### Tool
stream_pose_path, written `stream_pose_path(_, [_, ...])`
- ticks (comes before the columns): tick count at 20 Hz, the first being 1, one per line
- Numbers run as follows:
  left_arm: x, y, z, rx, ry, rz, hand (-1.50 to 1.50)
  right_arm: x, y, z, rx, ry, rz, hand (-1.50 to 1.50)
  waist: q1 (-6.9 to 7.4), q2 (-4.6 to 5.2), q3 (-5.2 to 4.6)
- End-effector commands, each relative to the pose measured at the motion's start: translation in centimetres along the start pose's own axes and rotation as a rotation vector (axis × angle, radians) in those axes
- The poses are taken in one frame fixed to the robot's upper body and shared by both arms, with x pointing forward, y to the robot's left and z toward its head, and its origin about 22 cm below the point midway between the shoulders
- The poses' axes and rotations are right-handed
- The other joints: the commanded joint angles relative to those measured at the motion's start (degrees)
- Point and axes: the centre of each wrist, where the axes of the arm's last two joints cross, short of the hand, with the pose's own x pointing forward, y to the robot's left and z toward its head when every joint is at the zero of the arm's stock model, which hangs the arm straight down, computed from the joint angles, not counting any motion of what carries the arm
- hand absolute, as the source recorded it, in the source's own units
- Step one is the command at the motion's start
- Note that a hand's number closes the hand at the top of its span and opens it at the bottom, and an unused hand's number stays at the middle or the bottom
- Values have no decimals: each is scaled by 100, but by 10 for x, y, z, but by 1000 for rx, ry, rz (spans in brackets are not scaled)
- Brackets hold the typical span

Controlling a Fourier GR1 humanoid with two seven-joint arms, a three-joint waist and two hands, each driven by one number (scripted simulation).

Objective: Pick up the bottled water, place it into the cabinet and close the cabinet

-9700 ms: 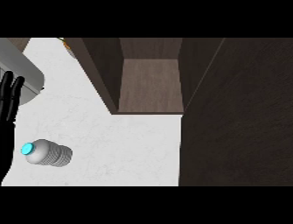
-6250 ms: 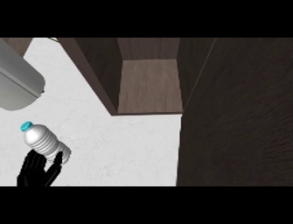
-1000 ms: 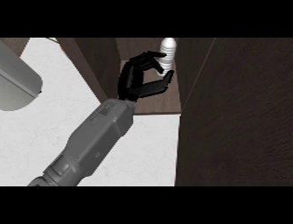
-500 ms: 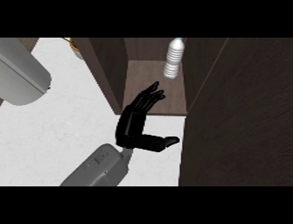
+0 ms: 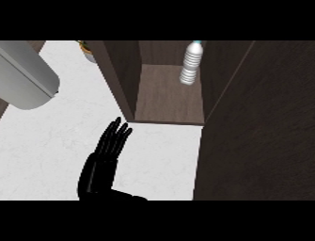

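The clear water bottle [image 5: 191, 63] with a pale blue cap stands upright at the back of the open cabinet, on its wooden shelf [image 5: 168, 101]. Nothing touches it. My left hand [image 5: 103, 160] is outside the cabinet, over the white counter [image 5: 42, 150], below and left of the shelf's front edge. It is open, with straight fingers pointing up toward the cabinet and nothing in it. My right hand does not show; a grey object [image 5: 19, 75] fills the upper left.
A wide dark door panel [image 5: 271, 122] stands open along the right side of the cabinet mouth. The cabinet's dark left wall [image 5: 122, 75] rises beside the shelf. A small yellow-green object [image 5: 87, 47] peeks out at the counter's far edge.
My left hand let go of the bottle, which now stands in the cabinet. The hand has drawn back out of the cabinet and down toward the view's lower edge, fingers straightened.
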Motion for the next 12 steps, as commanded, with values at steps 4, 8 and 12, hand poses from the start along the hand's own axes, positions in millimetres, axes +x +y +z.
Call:
stream_pose_path(4, [30, 35, 49, -52, -22, -10, -150, 32, -8, -25, 382, -39, 176, 150, 158, 4, -27])
stream_pose_path(8, [59, 65, 55, -25, -59, -54, -150, 41, -6, -34, 428, -74, 199, 150, 138, 24, -31])
stream_pose_path(12, [78, 99, 87, -5, -58, -68, -150, 48, 1, -38, 395, -100, 133, 150, 162, 30, -43])
